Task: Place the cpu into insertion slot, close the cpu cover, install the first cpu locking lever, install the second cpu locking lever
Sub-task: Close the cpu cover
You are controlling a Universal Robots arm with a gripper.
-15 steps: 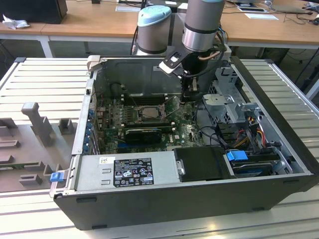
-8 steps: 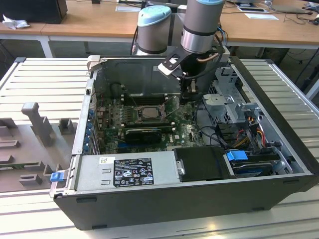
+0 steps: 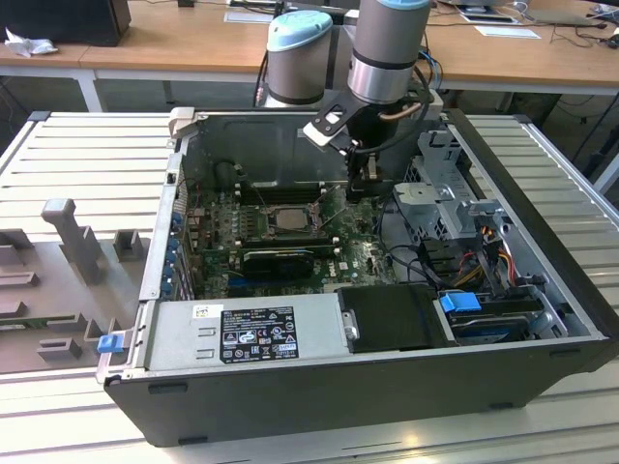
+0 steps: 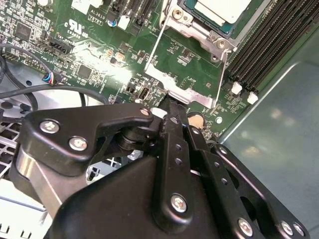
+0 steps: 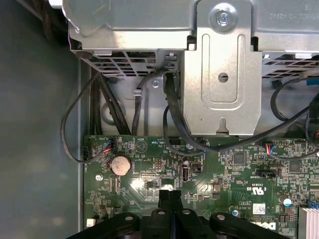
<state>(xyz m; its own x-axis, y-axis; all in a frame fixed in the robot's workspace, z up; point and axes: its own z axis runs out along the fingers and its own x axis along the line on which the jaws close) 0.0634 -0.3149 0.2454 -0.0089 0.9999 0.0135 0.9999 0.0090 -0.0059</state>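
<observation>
Cpu [image 4: 222, 9] lies in the insertion slot [image 4: 192, 25], hand [image 5: 170, 194] closed over the motherboard [image 5: 224, 174], case [image 3: 387, 387] on slatted table [image 3: 77, 155].

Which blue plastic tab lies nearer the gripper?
The drive-bay tab on the exterior view's right; the other tab sits at the case's corner, that view's left.

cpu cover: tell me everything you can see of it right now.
The cpu cover is a thin silver metal frame with a square window, and green board shows through it. It is swung open, away from the slot, where the cpu lies uncovered. Thin wire levers run along both its sides. Its free edge meets the tips of the shut end effector, apparently touching.
</observation>
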